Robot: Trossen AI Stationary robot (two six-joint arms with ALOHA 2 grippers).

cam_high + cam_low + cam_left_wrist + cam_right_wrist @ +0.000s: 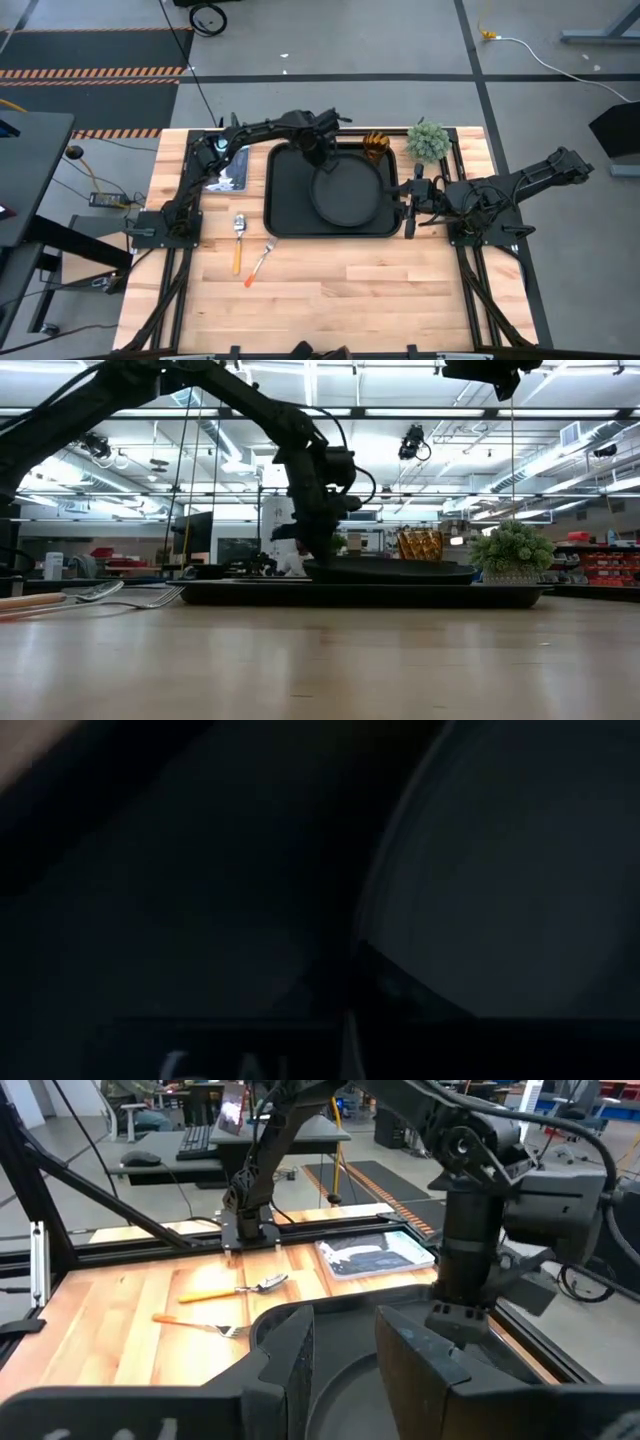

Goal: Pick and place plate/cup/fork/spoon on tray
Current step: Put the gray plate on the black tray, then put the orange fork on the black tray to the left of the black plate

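Left pincer (314, 152) grips the plate's (345, 192) far rim, plate on the tray (285, 215) mid-bench — lower it flat before releasing; right pincer (411, 210) waits, parted.

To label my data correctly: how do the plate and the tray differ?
The plate is round; the tray is rectangular with rounded corners. The plate is much smaller and lies within the tray's outline, toward its right side. Both are black with low raised rims.
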